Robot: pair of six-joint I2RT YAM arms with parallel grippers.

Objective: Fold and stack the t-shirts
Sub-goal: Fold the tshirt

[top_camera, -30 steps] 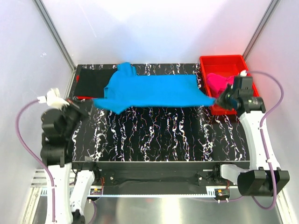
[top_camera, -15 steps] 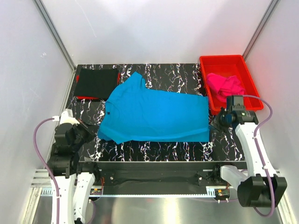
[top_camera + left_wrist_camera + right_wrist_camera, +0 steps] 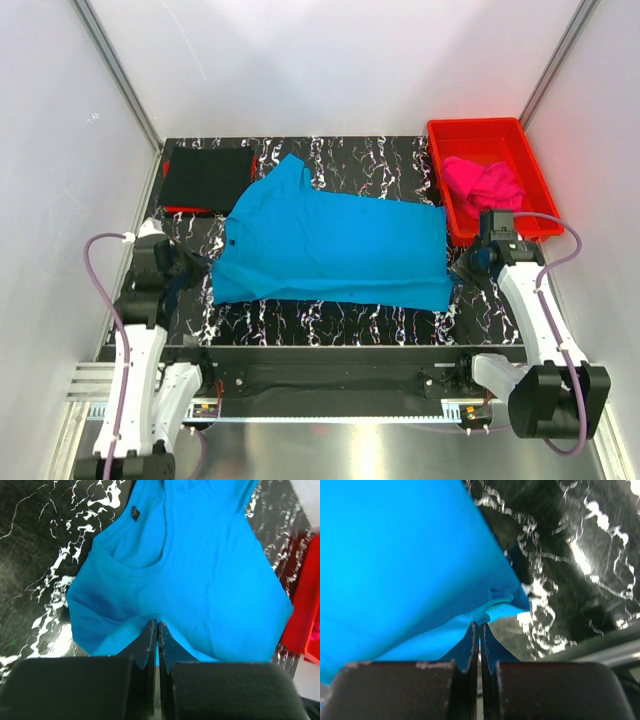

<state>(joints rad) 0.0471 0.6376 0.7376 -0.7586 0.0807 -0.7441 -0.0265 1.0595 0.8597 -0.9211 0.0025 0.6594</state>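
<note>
The turquoise-blue t-shirt (image 3: pixel 335 245) lies spread flat across the middle of the table, collar to the left. My left gripper (image 3: pixel 203 272) is shut on its near left sleeve edge; in the left wrist view the cloth (image 3: pixel 190 570) runs away from the shut jaws (image 3: pixel 157 626). My right gripper (image 3: pixel 458 272) is shut on its near right hem corner, seen pinched in the right wrist view (image 3: pixel 479 625), with the shirt (image 3: pixel 400 560) above it. The black t-shirt (image 3: pixel 207 177) lies folded square at the back left. The hot pink t-shirt (image 3: pixel 482 182) is bunched in the red bin.
The red plastic bin (image 3: pixel 445 135) stands at the back right, just behind my right gripper. A red edge (image 3: pixel 182 210) shows under the black shirt. The table (image 3: pixel 340 320) is black marble-patterned; its near edge lies close below the shirt.
Both grippers came down and toward the near edge, laying the blue shirt flat from its stretched, lifted state. In the last half second the left arm moved slightly forward; the shirt barely shifted.
</note>
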